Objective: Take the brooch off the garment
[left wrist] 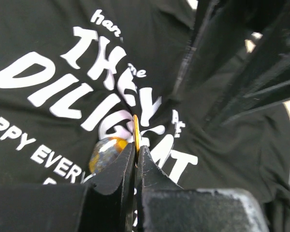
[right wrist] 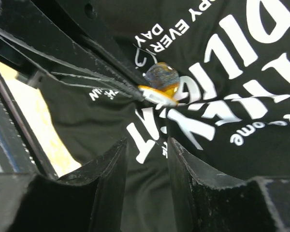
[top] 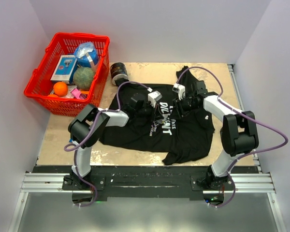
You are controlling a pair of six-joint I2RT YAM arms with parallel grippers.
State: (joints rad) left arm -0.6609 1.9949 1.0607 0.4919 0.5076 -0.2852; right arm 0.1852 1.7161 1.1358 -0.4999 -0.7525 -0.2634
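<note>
The garment (top: 188,133) is a black T-shirt with white lettering, spread over the table. The brooch (left wrist: 104,152) is a round blue-and-orange stone on a thin gold plate and sits on the lettering, which puckers around it. My left gripper (left wrist: 136,147) is shut on the gold plate's edge. In the right wrist view the brooch (right wrist: 162,81) shows with the left arm's fingertips (right wrist: 128,89) pinching its plate. My right gripper (right wrist: 146,142) stands open just short of it, with only garment cloth (right wrist: 101,121) between its fingers. From above, both grippers meet over the chest print (top: 166,118).
A red basket (top: 37,94) at the back left holds a green ball, an orange, a box and a blue bag. A dark can (top: 119,73) stands beside it, near the shirt's hem. Bare wooden tabletop (top: 58,130) shows left of the shirt.
</note>
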